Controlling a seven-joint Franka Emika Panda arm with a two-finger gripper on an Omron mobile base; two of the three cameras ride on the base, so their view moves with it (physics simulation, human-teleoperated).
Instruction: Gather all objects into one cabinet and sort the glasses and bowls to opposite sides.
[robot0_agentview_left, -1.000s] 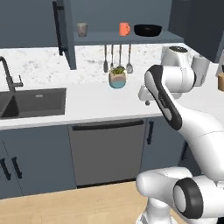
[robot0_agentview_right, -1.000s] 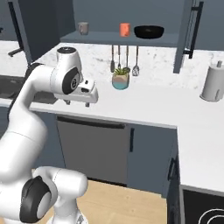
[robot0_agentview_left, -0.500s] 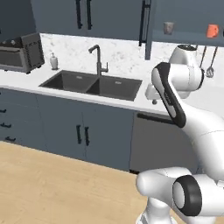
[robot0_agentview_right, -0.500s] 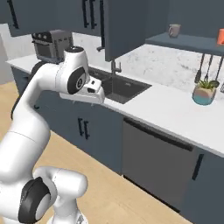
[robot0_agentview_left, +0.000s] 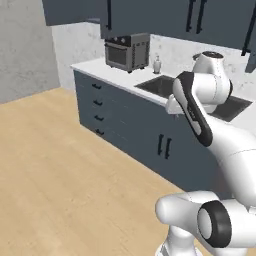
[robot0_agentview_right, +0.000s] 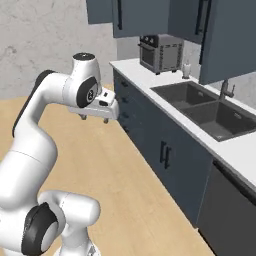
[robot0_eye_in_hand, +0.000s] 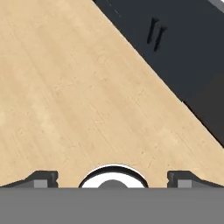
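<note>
Cabinet (robot0_agentview_right: 227, 40) dark slate-blue, flat doors, black bar handles, tool (robot0_agentview_right: 94, 118) fingers apart, empty, above wood floor (robot0_eye_in_hand: 65, 100)

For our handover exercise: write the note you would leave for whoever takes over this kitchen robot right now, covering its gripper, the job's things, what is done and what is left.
Gripper: open and empty, held over the wooden floor in front of the dark base cabinets.
In view: countertop oven, sink, wall cabinets above them, some with doors open.
Job's things: no cups or bowl are visible here, so their places cannot be given.
Done: nothing that these pictures confirm.
Left: find the cups and bowl, gather them into one cabinet, glasses on one side and bowl on the other.
</note>
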